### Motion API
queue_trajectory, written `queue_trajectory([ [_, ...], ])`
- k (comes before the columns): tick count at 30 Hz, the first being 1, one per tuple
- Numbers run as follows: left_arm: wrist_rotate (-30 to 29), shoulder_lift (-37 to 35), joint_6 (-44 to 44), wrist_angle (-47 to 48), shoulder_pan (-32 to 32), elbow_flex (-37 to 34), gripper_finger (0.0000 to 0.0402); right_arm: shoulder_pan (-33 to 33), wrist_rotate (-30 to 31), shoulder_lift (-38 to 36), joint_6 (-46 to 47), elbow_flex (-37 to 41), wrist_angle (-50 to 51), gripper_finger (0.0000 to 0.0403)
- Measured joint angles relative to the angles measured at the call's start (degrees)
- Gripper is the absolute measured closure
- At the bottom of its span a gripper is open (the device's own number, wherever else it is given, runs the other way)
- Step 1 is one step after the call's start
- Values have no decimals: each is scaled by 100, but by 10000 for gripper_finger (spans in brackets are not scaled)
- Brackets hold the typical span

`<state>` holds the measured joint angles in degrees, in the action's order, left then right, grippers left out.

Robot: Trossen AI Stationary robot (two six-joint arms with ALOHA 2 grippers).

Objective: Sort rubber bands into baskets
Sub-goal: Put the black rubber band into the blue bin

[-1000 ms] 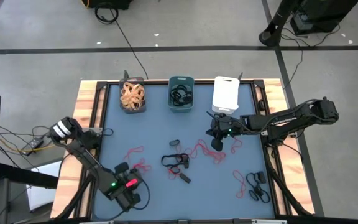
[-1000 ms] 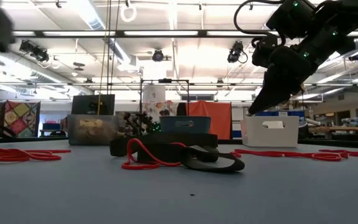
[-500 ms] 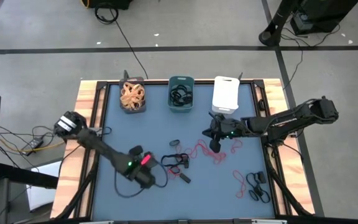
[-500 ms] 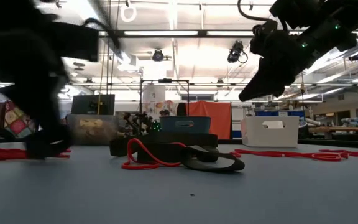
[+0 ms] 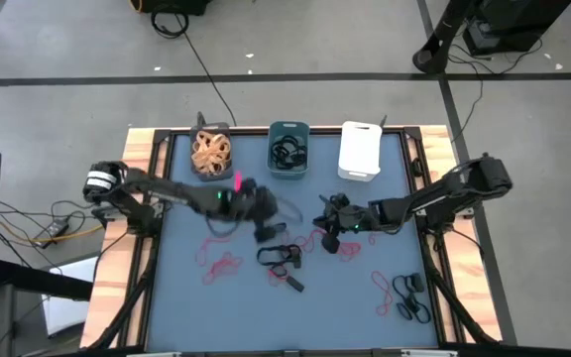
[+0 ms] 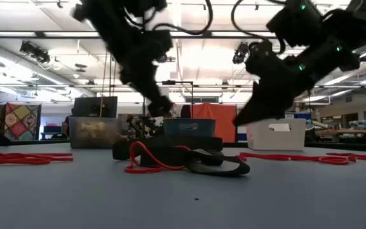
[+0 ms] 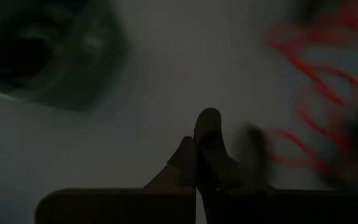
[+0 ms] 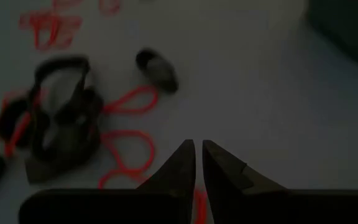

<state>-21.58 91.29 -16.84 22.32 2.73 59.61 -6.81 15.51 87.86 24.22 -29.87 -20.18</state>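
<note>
Three baskets stand along the far edge: a dark grey one (image 5: 211, 154) with tan rubber bands, a teal one (image 5: 288, 149) with black bands, and a white one (image 5: 360, 149). Loose red bands (image 5: 315, 238) and a black bunch (image 5: 281, 256) lie mid-table. My left gripper (image 5: 266, 232) hangs shut above the middle, near the teal basket (image 7: 42, 56); blur keeps me from seeing any band in it. My right gripper (image 8: 197, 148) is low over the red loops (image 8: 129, 155), its fingers nearly together with nothing seen between them.
More red bands (image 5: 221, 263) lie toward the near left. Black bands with a red one (image 5: 409, 297) lie at the near right. A small dark piece (image 5: 279, 228) sits between the two grippers. Wooden rails (image 5: 142, 198) edge the table's sides.
My left gripper has swung fast from the near left corner to the table's middle, toward the far edge and the teal basket, rising a little. My right gripper has only shifted a little toward the left, staying near the red bands.
</note>
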Motion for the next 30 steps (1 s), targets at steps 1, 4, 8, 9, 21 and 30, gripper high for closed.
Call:
queue_trajectory([
  [1, -4, -14, 100, -126, -219, 0, 395, 0, -37, 107, -53, -6, -61, 359],
  [4, 1, -16, 412, -788, -835, 7, 395, 2, 27, 194, -78, -9, -28, 359],
  [8, 22, 21, 865, -1523, -1496, 15, 395, 54, 112, 68, -127, -10, 125, 359],
  [9, 24, 24, 934, -1609, -1643, 8, 395, 61, 116, -3, -137, -15, 184, 359],
  [21, 732, 417, 1064, -3068, -2642, 7, 386, 211, 285, -710, -350, -13, 1202, 354],
  [30, 734, 918, 1067, -3691, -2778, 7, 286, 434, -191, -393, -517, -16, 81, 290],
])
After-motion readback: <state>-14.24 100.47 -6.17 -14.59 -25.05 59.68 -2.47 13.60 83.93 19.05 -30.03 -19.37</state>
